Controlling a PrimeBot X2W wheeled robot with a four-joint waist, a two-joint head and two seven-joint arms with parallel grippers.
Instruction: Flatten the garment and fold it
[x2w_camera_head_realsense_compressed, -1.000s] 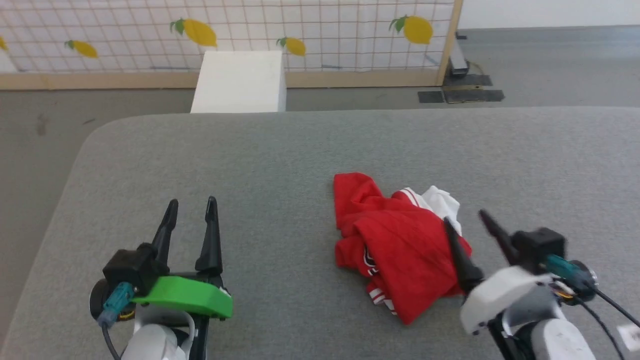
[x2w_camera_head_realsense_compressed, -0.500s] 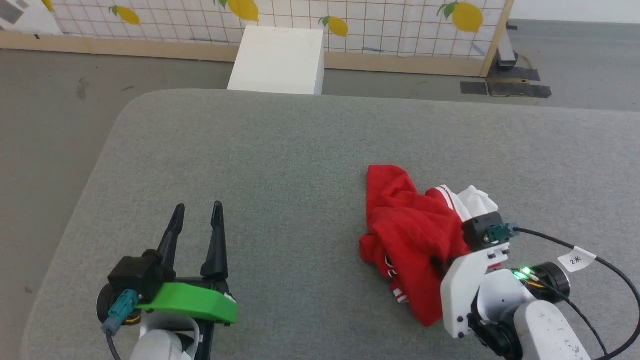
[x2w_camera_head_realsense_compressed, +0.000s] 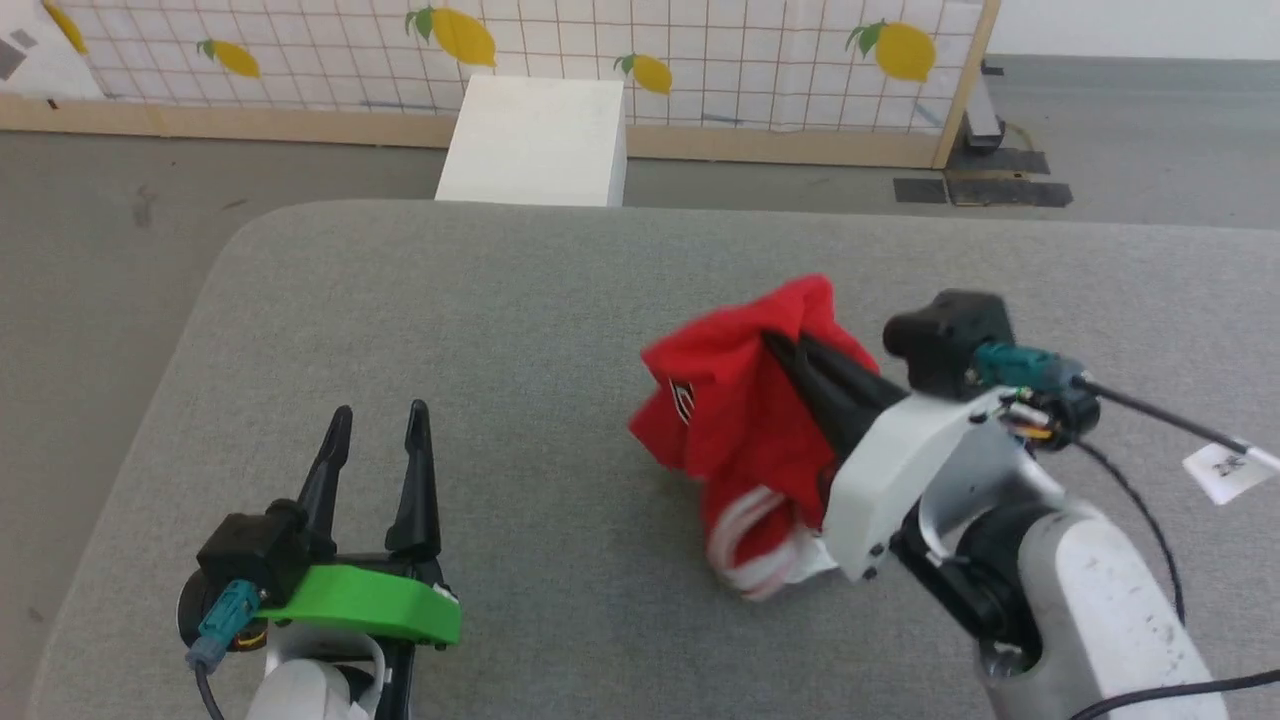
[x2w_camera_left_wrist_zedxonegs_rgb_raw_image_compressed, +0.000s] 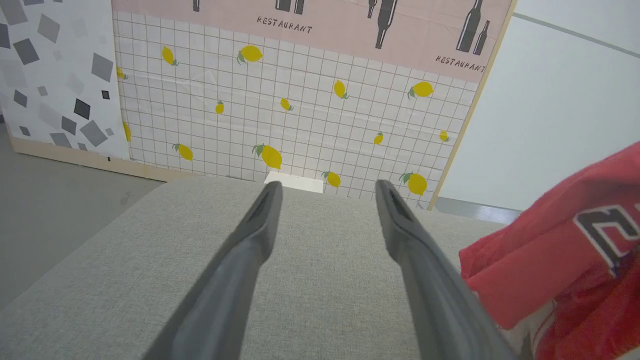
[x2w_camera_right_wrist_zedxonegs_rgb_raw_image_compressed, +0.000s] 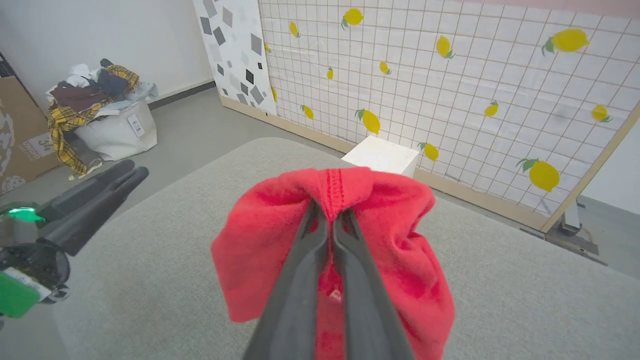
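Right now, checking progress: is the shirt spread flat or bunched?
Bunched: the shirt hangs crumpled from the shut right tool, pinched at a seam.

**Cloth, plastic, wood**

The garment (x2w_camera_head_realsense_compressed: 740, 420) is thin, soft, matt red cloth with a stitched hem. The table (x2w_camera_head_realsense_compressed: 520, 290) is covered in coarse grey woven fabric, matt. The left gripper (x2w_camera_head_realsense_compressed: 383, 415) has smooth, dull dark plastic fingers (x2w_camera_left_wrist_zedxonegs_rgb_raw_image_compressed: 250, 260) and a slightly glossy green plastic bracket (x2w_camera_head_realsense_compressed: 370, 605). The screen (x2w_camera_head_realsense_compressed: 760, 70) is a printed sheet in a bare wood frame (x2w_camera_head_realsense_compressed: 965, 80).
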